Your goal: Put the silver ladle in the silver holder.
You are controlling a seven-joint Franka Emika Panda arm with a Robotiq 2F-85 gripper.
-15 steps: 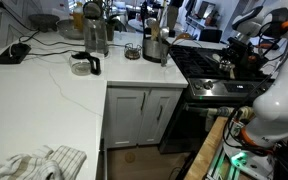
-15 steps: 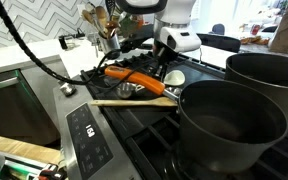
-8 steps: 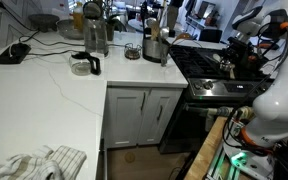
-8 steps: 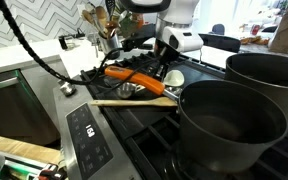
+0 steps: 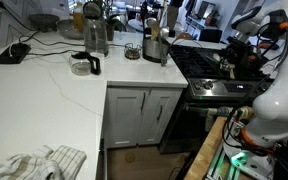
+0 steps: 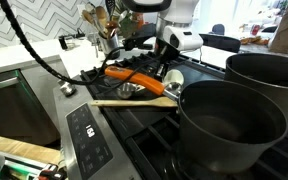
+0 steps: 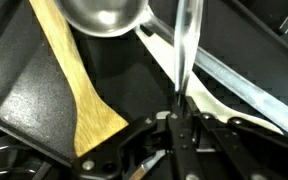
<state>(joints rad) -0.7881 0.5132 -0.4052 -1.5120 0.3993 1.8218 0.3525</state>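
Note:
In the wrist view the silver ladle's bowl (image 7: 104,14) lies at the top and its thin handle (image 7: 187,50) runs down to the right past my gripper (image 7: 179,108), which is shut on another shiny metal thing low over the stove. In an exterior view the gripper (image 6: 169,74) sits just above the cooktop, with the ladle's bowl (image 6: 128,89) beside a dark pot's orange handle (image 6: 134,78). The silver holder (image 5: 154,47) stands on the counter by the stove with utensil handles sticking up. It also shows at the back in the other exterior view (image 6: 107,42).
A wooden spatula (image 7: 79,90) lies on the cooktop next to the ladle (image 6: 124,101). Two large dark pots (image 6: 229,125) (image 6: 269,75) stand on the near burners. On the counter are a grey jug-topped appliance (image 5: 95,35), a clear glass pot with a black handle and a cloth (image 5: 34,165).

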